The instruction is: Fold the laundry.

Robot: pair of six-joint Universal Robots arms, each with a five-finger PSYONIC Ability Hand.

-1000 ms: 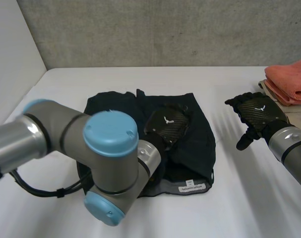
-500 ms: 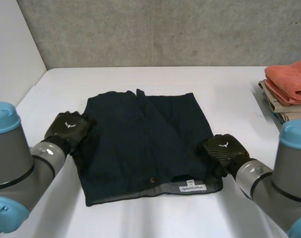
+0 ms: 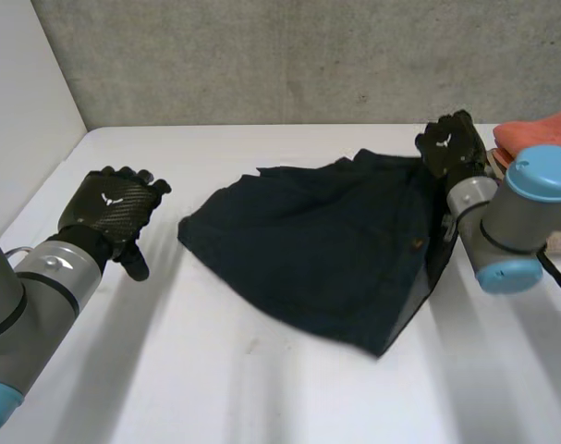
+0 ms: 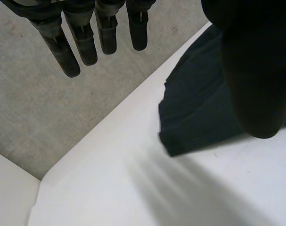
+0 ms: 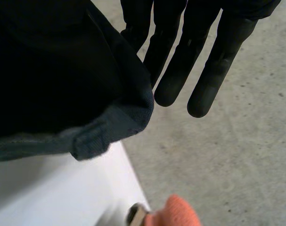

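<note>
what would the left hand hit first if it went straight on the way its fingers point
Probably the concrete wall: the left hand points across bare table toward it, and the dark garment lies off to its thumb side.

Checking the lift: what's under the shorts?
Bare table shows beneath the edge of the shorts that the right hand holds up. Whatever is under the part lying flat is covered.

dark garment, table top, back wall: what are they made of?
Dark garment: soft woven cloth, matte navy; it drapes and creases, with a thick hem. Table: smooth white, slight sheen, likely laminate or painted board. Wall: grey, speckled, rough, probably concrete.
</note>
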